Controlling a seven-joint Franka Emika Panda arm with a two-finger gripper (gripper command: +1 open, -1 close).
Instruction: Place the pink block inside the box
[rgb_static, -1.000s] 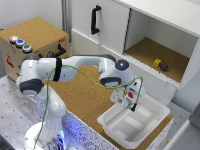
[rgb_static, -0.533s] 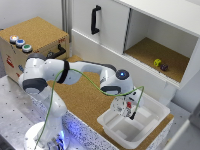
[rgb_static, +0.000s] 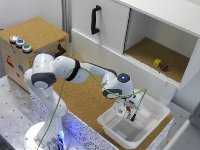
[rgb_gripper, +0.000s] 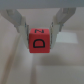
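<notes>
The pink block (rgb_gripper: 39, 42) is a small pinkish-red cube with a black letter on its face. In the wrist view it sits between my fingers (rgb_gripper: 21, 24). My gripper (rgb_gripper: 39, 31) is shut on the block, over a pale white surface. In the exterior view, my gripper (rgb_static: 128, 113) hangs low over the box (rgb_static: 109, 125), a shallow white tray at the front edge of the cork table, just inside its far rim. The fingers hide most of the block in that view.
A cork-topped brown box (rgb_static: 35, 30) with coloured buttons stands at the exterior view's left. Behind is a white cabinet with a black handle (rgb_static: 94, 20). Its open compartment holds a yellow block (rgb_static: 157, 62) and a dark block (rgb_static: 164, 67). A green cable runs along the arm.
The gripper has come down with the pink block, from above the box to low over its inside. The arm's elbow has moved to the right in the exterior view.
</notes>
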